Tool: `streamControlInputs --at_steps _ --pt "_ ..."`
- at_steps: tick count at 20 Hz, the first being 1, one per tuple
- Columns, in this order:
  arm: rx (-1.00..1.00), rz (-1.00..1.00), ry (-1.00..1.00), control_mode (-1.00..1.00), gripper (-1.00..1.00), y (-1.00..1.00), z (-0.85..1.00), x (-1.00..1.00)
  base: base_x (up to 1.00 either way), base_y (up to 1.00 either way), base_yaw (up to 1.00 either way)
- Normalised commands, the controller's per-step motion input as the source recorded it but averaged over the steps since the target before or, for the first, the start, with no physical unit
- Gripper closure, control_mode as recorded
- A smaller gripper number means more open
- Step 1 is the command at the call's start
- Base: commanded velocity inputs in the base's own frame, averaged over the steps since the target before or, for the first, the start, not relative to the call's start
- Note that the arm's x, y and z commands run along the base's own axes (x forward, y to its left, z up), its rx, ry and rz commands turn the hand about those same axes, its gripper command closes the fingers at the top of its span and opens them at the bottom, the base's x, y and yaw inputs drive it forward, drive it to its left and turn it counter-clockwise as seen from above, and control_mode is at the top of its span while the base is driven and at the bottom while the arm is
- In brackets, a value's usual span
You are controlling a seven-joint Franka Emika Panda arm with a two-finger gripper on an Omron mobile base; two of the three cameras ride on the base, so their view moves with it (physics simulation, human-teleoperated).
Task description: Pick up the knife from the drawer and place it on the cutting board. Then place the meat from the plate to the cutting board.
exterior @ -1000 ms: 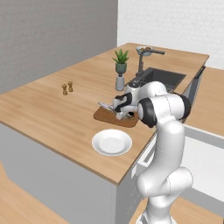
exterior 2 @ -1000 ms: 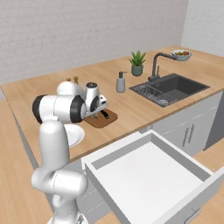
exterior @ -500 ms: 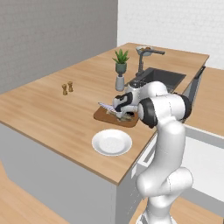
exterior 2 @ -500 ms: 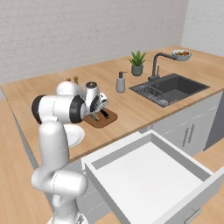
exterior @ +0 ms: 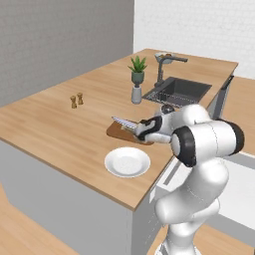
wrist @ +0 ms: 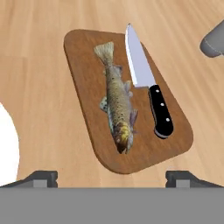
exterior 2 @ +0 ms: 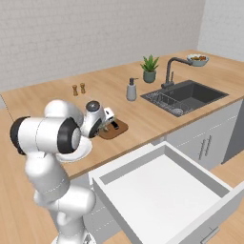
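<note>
The dark-brown cutting board [wrist: 127, 100] lies on the wooden counter, straight below my gripper [wrist: 113, 178]. On it rests the meat [wrist: 117, 109], a slim olive-brown fish with its tail pointing away from me. The knife [wrist: 148, 87] lies beside the fish on the board, black handle toward me. Both fingertips [wrist: 41, 177] stand far apart with nothing between them, so the gripper is open. From the base, my gripper [exterior: 144, 130] hovers just over the near end of the cutting board [exterior: 119, 131]. The white plate [exterior: 127, 162] sits bare near the counter edge. The white drawer [exterior 2: 162, 190] stands pulled out.
A soap dispenser [exterior: 136, 94] and a potted plant [exterior: 137, 67] stand behind the board. The sink [exterior: 177, 92] with its faucet lies to the right. Two small shakers [exterior: 76, 100] stand far left. A bowl [exterior 2: 198, 59] sits behind the sink.
The gripper's jaws have spread wide above the cutting board, and the fish lies free on it. The arm has clearly moved.
</note>
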Motion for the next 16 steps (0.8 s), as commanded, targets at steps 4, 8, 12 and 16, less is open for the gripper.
streamControlInputs --at_steps 4,8,12,16 --pt "0.0 0.0 -0.13 -1.0 -1.0 0.01 0.37 -0.52 0.0 0.0 0.0" --pt "0.0 0.0 -0.1 -1.0 -1.0 0.0 0.56 -0.34 0.0 0.0 0.0" --pt "0.0 0.0 -0.02 -1.0 -1.0 0.0 0.43 -0.2 0.0 0.0 0.0" --pt "0.0 -0.02 0.0 -1.0 -1.0 0.0 0.3 -0.04 0.0 0.0 0.0"
